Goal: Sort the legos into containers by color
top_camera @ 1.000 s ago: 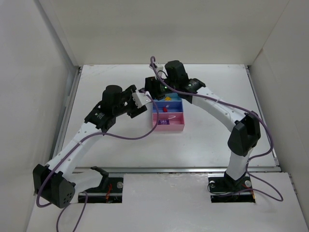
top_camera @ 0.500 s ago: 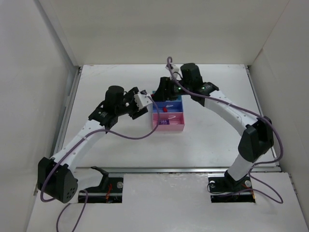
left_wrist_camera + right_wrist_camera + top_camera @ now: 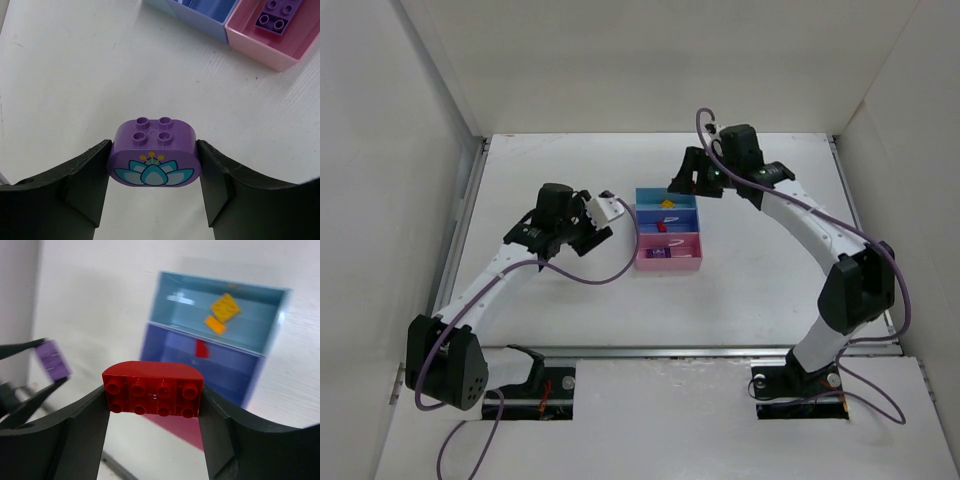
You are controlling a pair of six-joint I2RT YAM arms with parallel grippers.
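Three joined trays lie mid-table: light blue, darker blue, pink. My left gripper is just left of them, shut on a purple rounded brick with a lotus print, held above the bare table. My right gripper hovers behind the trays' far right, shut on a red rounded brick. The light blue tray holds yellow and orange bricks. The darker blue tray holds a red brick. The pink tray holds a purple brick.
White walls enclose the table on the left, back and right. A metal rail runs along the near edge. Purple cables loop from both arms over the table.
My right gripper has moved right and back from over the trays. My left gripper has drawn back to the left, away from the trays.
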